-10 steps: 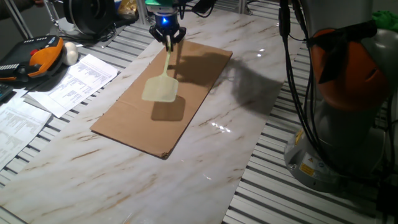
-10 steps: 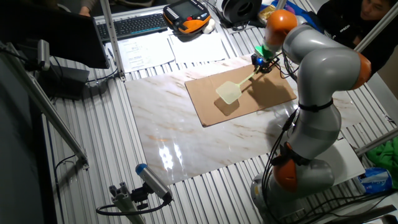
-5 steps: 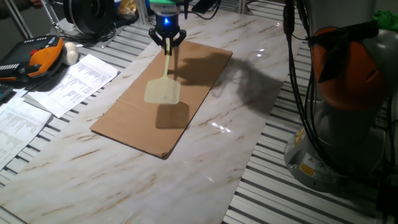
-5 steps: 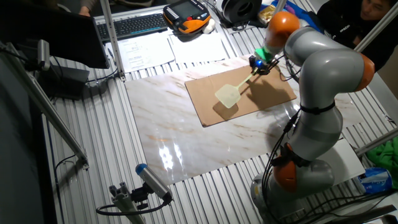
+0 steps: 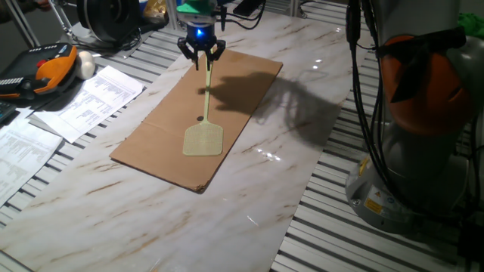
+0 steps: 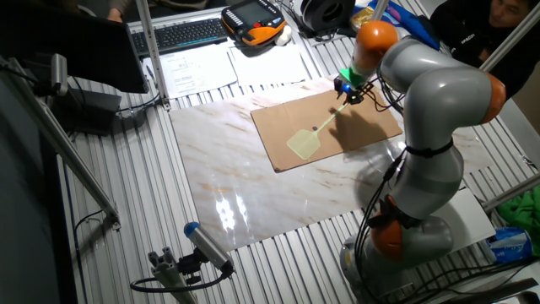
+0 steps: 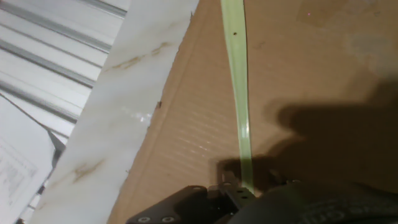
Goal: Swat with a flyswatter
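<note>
Arm (image 6: 439, 110) arched over table, wrist angled downward. Gripper (image 5: 201, 54) low over far end of cardboard, fingers releasing flyswatter (image 5: 205, 121) handle.

Marble-patterned tabletop (image 5: 227, 211), slatted metal surround (image 6: 143, 194)

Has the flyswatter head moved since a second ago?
Yes. The flyswatter head has swung down toward the near end of the cardboard sheet and now appears to lie on it, its shadow gone. The gripper is releasing the handle.
</note>
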{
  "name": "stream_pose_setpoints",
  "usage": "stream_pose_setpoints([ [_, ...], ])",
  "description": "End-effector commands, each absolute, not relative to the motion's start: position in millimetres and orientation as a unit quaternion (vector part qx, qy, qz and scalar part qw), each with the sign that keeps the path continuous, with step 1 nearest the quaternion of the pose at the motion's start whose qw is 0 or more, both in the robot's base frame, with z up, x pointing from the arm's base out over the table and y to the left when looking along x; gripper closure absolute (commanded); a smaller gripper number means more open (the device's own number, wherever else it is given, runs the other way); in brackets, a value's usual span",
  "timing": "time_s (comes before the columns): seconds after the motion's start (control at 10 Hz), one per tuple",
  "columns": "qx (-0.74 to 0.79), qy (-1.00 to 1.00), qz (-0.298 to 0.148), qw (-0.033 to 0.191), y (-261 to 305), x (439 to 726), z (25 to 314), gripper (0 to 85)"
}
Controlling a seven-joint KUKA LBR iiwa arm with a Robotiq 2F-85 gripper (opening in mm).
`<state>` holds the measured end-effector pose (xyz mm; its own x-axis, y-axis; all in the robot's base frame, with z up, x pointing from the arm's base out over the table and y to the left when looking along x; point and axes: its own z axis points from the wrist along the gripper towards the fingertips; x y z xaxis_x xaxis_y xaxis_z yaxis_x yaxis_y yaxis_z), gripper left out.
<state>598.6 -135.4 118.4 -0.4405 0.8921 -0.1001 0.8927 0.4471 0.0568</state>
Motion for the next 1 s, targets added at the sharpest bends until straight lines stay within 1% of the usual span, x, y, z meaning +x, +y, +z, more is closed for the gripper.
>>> stream_pose_setpoints([
  [0.0,0.48,0.876,-0.01,0.052,-133,600,120,51.0],
  [0.1,0.441,0.896,-0.027,0.038,-129,600,125,51.0],
  [0.2,0.412,0.91,-0.028,0.036,-126,601,129,51.0],
  [0.4,0.315,0.948,-0.027,0.03,-119,601,136,51.0],
  [0.5,0.267,0.963,-0.012,0.024,-117,602,135,51.0],
  [0.6,0.227,0.974,-0.01,0.029,-115,602,134,51.0],
  [0.8,0.161,0.985,-0.02,0.057,-107,607,134,51.0],
  [0.9,0.134,0.988,-0.027,0.066,-101,609,134,51.0],
])
